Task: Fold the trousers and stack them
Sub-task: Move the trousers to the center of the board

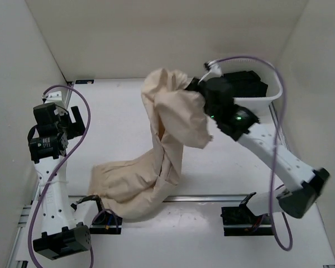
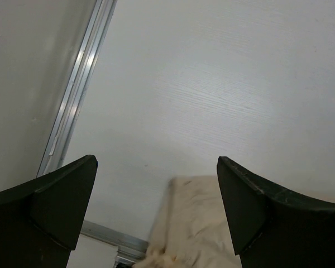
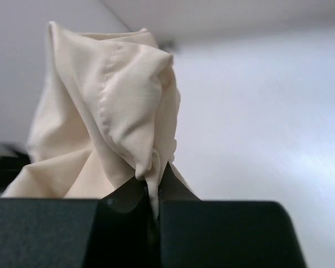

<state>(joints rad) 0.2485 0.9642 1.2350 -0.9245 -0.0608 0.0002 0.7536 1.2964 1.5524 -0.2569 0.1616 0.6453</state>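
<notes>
The beige trousers [image 1: 162, 145] hang in a twisted rope from my right gripper [image 1: 196, 89] at the back middle down to a heap near the front rail. In the right wrist view the jaws are shut on a pinch of the trousers [image 3: 117, 111], my right gripper [image 3: 154, 187] holding the cloth bunched above it. My left gripper [image 1: 70, 120] is open and empty at the far left, raised above the table. In the left wrist view the left gripper [image 2: 156, 190] is wide open, with one end of the trousers [image 2: 201, 223] lying on the table below.
A white plastic tub [image 1: 262, 92] stands at the back right behind my right arm. A metal rail [image 1: 212, 197] runs across the front of the table. White walls close in the left, back and right sides.
</notes>
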